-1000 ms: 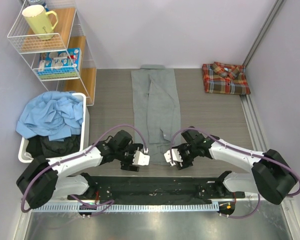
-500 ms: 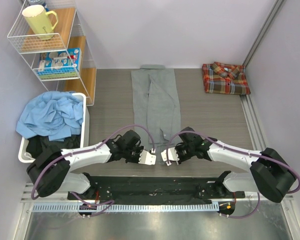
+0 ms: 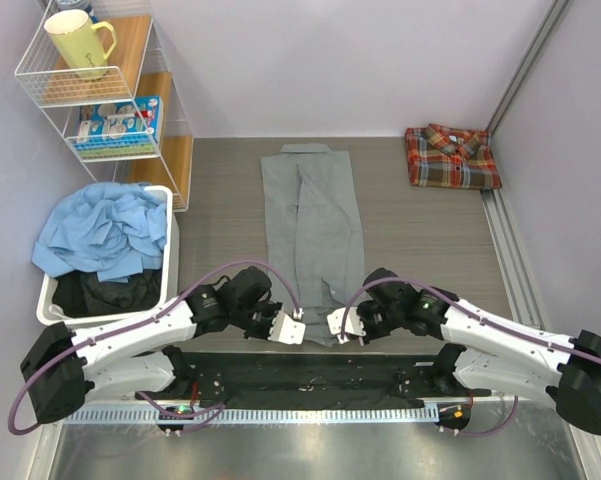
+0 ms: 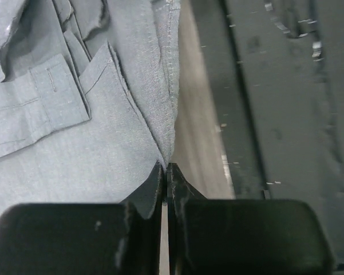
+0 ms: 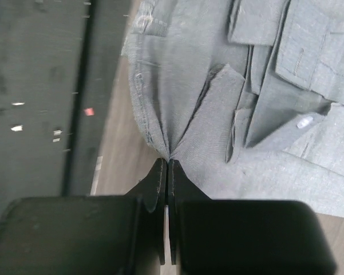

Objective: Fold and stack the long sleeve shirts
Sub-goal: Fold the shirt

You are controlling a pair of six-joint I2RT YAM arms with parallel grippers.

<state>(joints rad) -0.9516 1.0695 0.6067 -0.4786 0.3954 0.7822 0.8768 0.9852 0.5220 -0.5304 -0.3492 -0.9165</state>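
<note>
A: What has changed in the last second?
B: Both grippers have closed in on the near hem, and the grey shirt [image 3: 310, 215] has slid toward the arm bases, so its collar now sits a little clear of the back wall

A: And the jaws?
B: The left gripper [image 4: 165, 167] is pinched shut on the hem's left corner, the cloth puckering to a point between its tips. The right gripper [image 5: 169, 161] holds the right corner the same way, with creases fanning out from the pinch

A: Why grip there?
B: I judge that two corner holds keep the hem straight and taut, so the strip can be dragged or lifted for a fold across its length without skewing

A: How does the shirt lie?
B: Flat on the wooden table [image 3: 430, 240], midway between the side walls, already narrowed to a long strip with a cuff folded in. Its long axis runs near to far: hem at the arms, just short of the black mat [image 3: 380, 375], collar pointing away

A: The other one?
B: The plaid shirt [image 3: 452, 157] lies folded at the far right corner, well apart, likely the base of the stack
</note>
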